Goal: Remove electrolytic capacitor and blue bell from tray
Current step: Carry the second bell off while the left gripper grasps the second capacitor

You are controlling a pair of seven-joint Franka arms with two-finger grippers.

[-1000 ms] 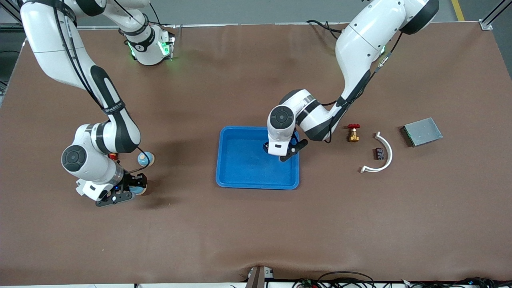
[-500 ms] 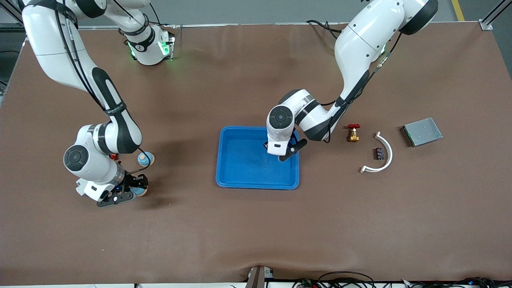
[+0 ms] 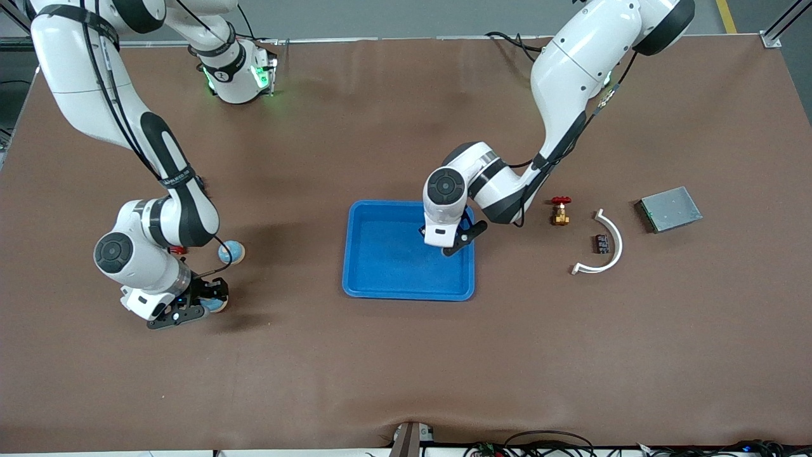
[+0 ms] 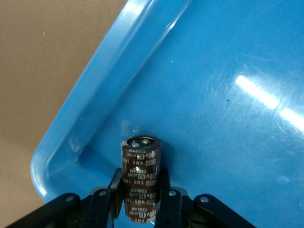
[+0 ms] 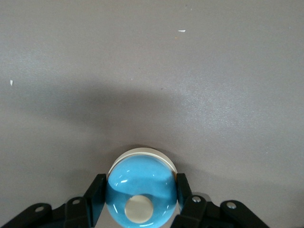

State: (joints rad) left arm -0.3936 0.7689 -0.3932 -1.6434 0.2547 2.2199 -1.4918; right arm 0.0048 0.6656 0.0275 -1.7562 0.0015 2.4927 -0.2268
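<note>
While the capacitor (image 4: 140, 178) sits clamped between left fingers (image 4: 115, 190), right fingers (image 5: 96, 192) clasp the bell (image 5: 141, 192).

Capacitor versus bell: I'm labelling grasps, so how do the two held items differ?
The dark brown cylindrical capacitor is in the left gripper, over the blue plastic tray. The glossy blue domed bell with a cream button is in the right gripper, over the bare brown table. Both are clamped between two fingers.

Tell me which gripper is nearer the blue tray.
Left. The left gripper is over the blue tray, shut on the capacitor; the right gripper holds the bell toward the right arm's end.
</note>
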